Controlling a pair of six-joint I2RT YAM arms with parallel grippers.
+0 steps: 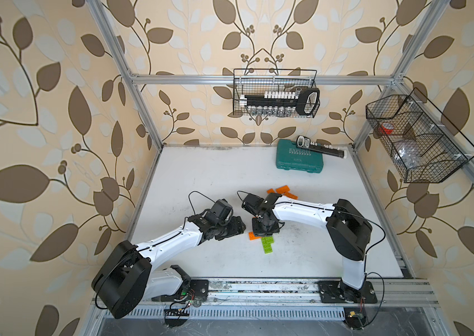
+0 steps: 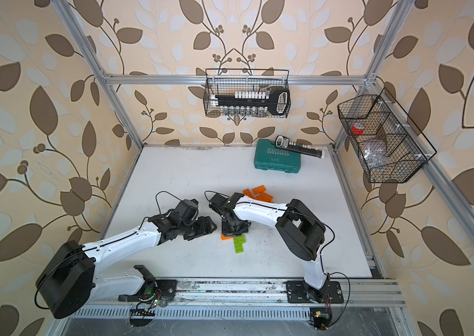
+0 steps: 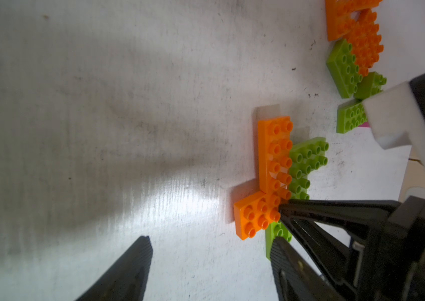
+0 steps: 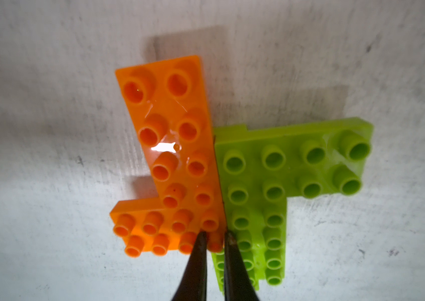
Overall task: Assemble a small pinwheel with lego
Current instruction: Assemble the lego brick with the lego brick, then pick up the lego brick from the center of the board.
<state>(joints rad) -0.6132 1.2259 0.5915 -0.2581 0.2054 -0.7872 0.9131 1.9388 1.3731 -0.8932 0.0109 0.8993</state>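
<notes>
My right gripper (image 1: 264, 232) half hides the lego (image 1: 267, 245) from above.
Up close: tips nearly together on orange; left gripper (image 3: 211, 242) wide apart.

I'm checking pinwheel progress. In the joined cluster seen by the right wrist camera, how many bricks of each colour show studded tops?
Orange bricks: 2
Lime-green bricks: 3
Total: 5
Anything lying beneath them cannot be seen.
</notes>
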